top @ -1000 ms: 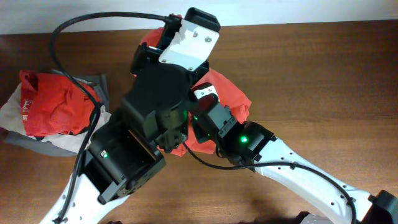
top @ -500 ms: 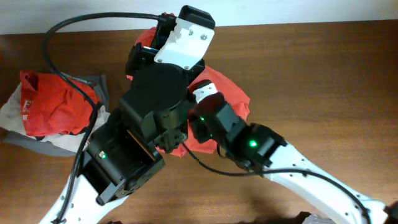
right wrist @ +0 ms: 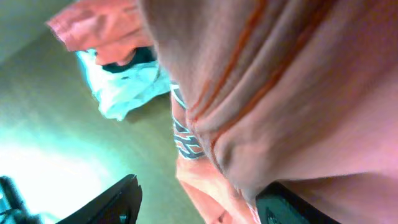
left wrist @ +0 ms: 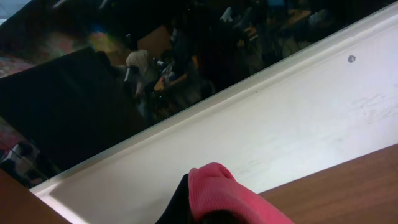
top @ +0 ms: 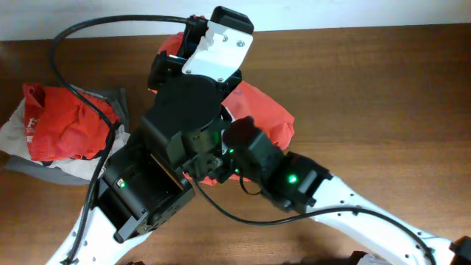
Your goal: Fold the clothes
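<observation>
My left gripper (left wrist: 186, 208) is closed. In its wrist view a bunched fold of the T-shirt (top: 266, 116) sits right at the tip, pressed against one dark finger (left wrist: 176, 202). I take it the fold is pinched there, though the tip is mostly cut off by the bottom edge, so I cannot be sure how much cloth is caught. That camera looks past the fold to a white wall (left wrist: 298, 118) and a strip of the brown table (left wrist: 354, 180).

From overhead, my left arm covers most of the shirt. Orange-red cloth shows at the arm's upper left edge and as a rounded mound on its right side, hanging above the table near the middle. My right arm reaches in from the lower right, with its wrist just beside that mound.

My right gripper (right wrist: 199, 208) stands open. Its two fingers (right wrist: 115, 202) sit well apart at the bottom of its wrist view, and neither is clamped on anything. The shirt fills the upper and right part of that view in thick folds, very close to the lens and blurred, and comes down to just above the right-hand finger. Part of the navy-and-white print (right wrist: 183, 134) shows on a lower fold, between the fingers and further off.

A pile of other clothes (top: 66, 125), red on grey and white, lies at the left end of the table, apart from the shirt.
</observation>
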Available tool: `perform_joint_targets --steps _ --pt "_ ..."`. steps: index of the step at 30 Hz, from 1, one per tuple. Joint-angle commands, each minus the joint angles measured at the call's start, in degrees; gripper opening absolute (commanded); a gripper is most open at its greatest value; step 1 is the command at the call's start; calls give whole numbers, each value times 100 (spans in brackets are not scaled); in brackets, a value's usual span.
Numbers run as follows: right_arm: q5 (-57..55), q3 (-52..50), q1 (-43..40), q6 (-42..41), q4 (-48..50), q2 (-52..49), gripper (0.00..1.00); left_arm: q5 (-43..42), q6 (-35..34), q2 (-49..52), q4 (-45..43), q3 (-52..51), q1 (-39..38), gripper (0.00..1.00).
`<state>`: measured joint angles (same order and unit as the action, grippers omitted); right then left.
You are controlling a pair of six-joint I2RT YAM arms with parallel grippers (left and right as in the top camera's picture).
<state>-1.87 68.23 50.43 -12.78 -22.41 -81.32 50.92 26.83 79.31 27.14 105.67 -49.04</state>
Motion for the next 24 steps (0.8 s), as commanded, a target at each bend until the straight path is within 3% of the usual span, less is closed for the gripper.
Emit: perform_joint_targets --steps 1,8,13,16,24 --pt "-1126 2 59 -396 24 -240 59 101 48 -57 -57 188 7 0" --pt "-1895 2 55 -474 116 -487 27 208 48 -57 -17 186 7 0" --pt "-2621 4 50 -492 120 -385 11 317 50 -57 -11 186 7 0" --pt "-2688 4 50 -490 76 -227 4 400 50 -57 35 186 7 0" --pt "-3547 4 48 -573 -332 251 4 398 50 -57 50 186 9 0"
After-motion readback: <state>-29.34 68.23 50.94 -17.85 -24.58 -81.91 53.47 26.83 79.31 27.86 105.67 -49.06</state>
